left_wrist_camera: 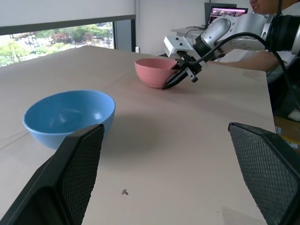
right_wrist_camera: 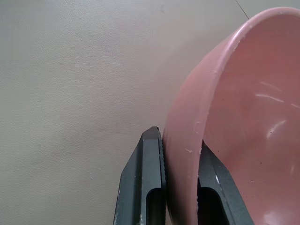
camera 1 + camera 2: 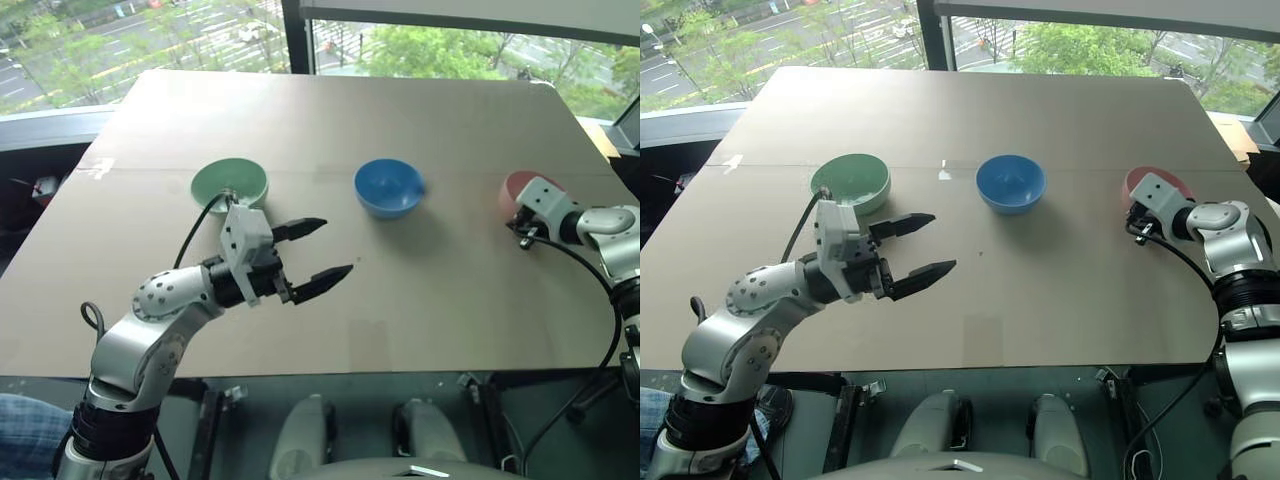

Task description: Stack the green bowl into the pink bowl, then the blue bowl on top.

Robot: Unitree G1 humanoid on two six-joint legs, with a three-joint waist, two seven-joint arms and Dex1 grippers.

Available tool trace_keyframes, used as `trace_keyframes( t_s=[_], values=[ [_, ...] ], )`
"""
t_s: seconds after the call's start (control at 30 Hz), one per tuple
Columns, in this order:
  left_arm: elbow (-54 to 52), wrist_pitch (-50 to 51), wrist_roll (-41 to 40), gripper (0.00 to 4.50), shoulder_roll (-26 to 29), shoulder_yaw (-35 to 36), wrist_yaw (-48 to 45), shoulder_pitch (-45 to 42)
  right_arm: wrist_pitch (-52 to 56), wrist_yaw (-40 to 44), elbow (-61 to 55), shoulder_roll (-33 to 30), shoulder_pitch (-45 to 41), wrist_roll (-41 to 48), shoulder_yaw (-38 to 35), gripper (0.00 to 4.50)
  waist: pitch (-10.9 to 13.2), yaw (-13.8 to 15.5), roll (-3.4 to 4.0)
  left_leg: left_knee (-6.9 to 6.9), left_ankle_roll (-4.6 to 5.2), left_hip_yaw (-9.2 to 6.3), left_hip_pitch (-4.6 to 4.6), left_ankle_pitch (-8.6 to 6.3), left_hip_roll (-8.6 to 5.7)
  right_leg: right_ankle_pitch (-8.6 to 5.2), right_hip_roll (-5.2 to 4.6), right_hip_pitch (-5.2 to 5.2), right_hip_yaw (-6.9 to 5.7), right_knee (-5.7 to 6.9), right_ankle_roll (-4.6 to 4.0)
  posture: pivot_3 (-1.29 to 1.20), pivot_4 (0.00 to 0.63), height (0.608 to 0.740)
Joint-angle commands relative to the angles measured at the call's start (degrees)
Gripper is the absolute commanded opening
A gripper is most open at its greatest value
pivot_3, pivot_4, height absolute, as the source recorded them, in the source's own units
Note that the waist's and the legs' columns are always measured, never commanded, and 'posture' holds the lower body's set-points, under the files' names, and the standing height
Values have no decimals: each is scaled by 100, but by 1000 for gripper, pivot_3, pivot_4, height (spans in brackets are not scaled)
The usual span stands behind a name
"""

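Three bowls stand in a row across the table. The green bowl (image 3: 230, 183) is on the left, the blue bowl (image 3: 388, 186) in the middle and the pink bowl (image 3: 512, 187) on the right. My right gripper (image 2: 180, 140) is shut on the pink bowl's (image 2: 243, 117) near rim, with one finger outside the wall and one inside. The left wrist view shows that bowl (image 1: 152, 71) resting on the table with the gripper at its side. Wide open and holding nothing, my left gripper (image 3: 337, 245) hovers in front of the green bowl, pointing toward the blue one.
The tan table (image 3: 330, 120) reaches back to a window; its front edge runs just ahead of my arms. In the left wrist view a person (image 1: 262, 51) sits beyond the table's right side, with a monitor (image 1: 227, 10) behind.
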Motion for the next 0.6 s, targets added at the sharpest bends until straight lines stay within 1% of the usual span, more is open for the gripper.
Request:
trace_keyframes(
  t_s=[0.03, 0.1, 0.17, 0.27, 0.33, 0.47, 0.6],
  values=[
    [-72, -249, 92, 4500, 22, 59, -80, 0, -310, 109, -293, -58, 255, 80, -146, 54, 0, -1, 0, 0, 0, 0, 0, 0, 0, 0, 0, 0, 0, 0, 0, 0, 150, 740],
    [10, -321, 148, 4500, 24, 90, -103, 23, -249, 223, -730, -49, 467, 249, -268, 54, 0, -3, 0, -1, 0, 0, 0, 0, 1, 0, 0, -1, 0, 0, 0, 0, 150, 740],
    [146, -420, 233, 4500, 33, 143, -116, 96, -6, 340, -1623, -33, 816, 470, -396, 54, 0, -9, 1, -2, 0, 0, -1, 0, 2, 0, 0, -2, -1, 0, 0, 0, 150, 740],
    [548, -671, 397, 4500, 35, 330, -136, 272, 1171, 332, -3827, 116, 1414, 848, -409, 54, 1, -35, 5, -4, -1, 1, -1, 0, 5, 0, 1, -6, 1, 3, 0, 0, 150, 740],
    [793, -883, 561, 4500, 79, 381, -219, 369, 1728, 213, -4903, 263, 1660, 888, -289, 54, 3, -63, 7, -8, -5, 1, -2, 2, 9, 0, 2, -12, 1, 7, 0, 0, 150, 740],
    [1313, -1149, 703, 4500, 123, 564, -314, 410, 2272, 142, -6430, 397, 1952, 603, 390, 54, 2, -9, 5, -7, -6, -4, -5, 3, 4, -1, -2, -14, -4, 9, 0, 0, 150, 740],
    [1825, -1424, 850, 4500, 175, 635, -466, 357, 2932, -16, -7188, 602, 1813, 217, 1195, 54, 1, 29, 3, -4, -6, -12, -10, 2, 2, -1, -3, -16, -13, 5, -1, 0, 150, 740]
  ],
)
